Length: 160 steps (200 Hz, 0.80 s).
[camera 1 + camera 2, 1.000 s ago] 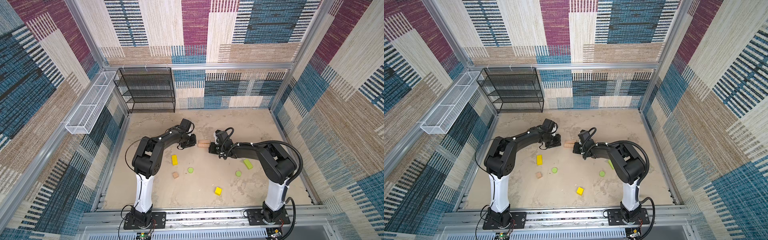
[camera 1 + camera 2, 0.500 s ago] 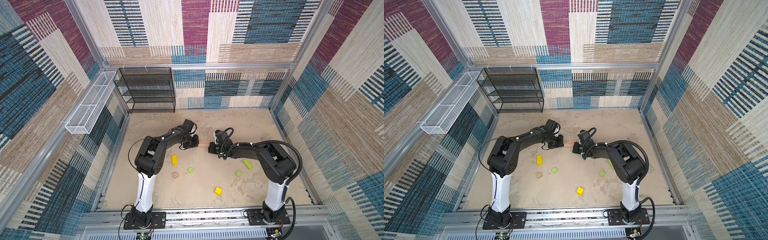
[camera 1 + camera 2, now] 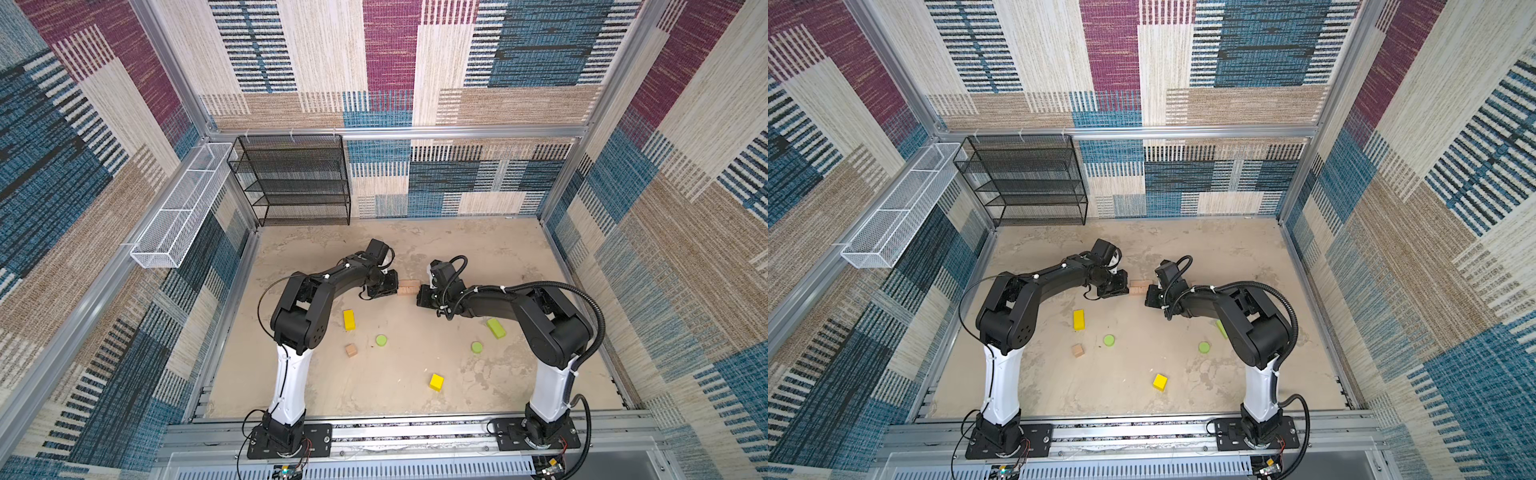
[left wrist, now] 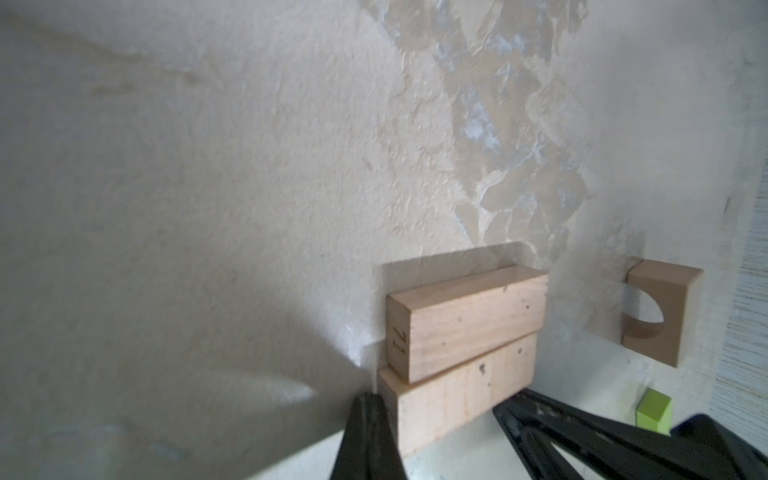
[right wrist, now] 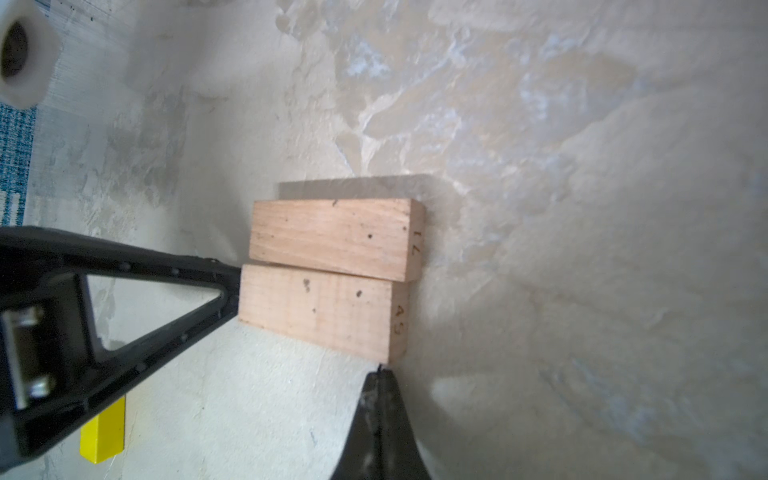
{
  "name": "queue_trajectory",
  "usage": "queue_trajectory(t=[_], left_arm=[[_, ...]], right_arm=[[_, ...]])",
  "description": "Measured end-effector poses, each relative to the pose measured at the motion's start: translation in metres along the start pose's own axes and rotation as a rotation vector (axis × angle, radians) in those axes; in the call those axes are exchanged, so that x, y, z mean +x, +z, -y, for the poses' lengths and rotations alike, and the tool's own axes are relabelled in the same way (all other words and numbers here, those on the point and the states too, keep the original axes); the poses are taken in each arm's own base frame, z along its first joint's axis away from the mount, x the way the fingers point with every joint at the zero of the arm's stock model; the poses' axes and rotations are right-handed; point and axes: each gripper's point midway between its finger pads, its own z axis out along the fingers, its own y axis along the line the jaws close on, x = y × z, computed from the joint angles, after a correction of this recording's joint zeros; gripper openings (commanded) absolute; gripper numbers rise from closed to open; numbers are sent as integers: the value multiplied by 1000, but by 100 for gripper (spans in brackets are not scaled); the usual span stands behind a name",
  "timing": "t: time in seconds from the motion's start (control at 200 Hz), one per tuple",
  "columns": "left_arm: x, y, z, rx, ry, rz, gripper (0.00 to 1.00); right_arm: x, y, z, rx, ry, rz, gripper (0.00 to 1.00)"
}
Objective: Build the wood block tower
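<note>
Two tan bars [image 3: 409,286] lie flat and side by side on the table [image 3: 478,245], long faces touching, a little toward 12 o'clock from the table's middle in both top views. At their 9 o'clock end sits the left gripper [image 3: 392,289], at their 3 o'clock end the right gripper [image 3: 420,292]. Both have their fingers pressed together and hold nothing, with tips against the bar marked 45 [image 5: 316,311]. In the right wrist view the bar marked 71 [image 5: 336,237] sticks out past its neighbour, so the base looks not yet square. Squaring it well probably means gentle, equal pushes from both ends, kept low on the wood, never wedging a tip into the seam. Toward 6 o'clock lie the loose pieces: yellow bar [image 3: 349,320], tan cube [image 3: 351,350], two green discs [image 3: 381,340], green bar [image 3: 496,328], yellow cube [image 3: 436,382]
</note>
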Motion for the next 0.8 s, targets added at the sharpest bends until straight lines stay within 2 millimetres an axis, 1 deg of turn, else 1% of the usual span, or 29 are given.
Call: queue_trajectory(t=[0.27, 0.801], left_arm=[[-4, 3, 2, 8, -1, 6, 0], [-4, 3, 2, 8, -19, 6, 0]], right_arm=[[2, 0, -2, -16, 4, 2, 0], [4, 0, -4, -23, 10, 4, 0]])
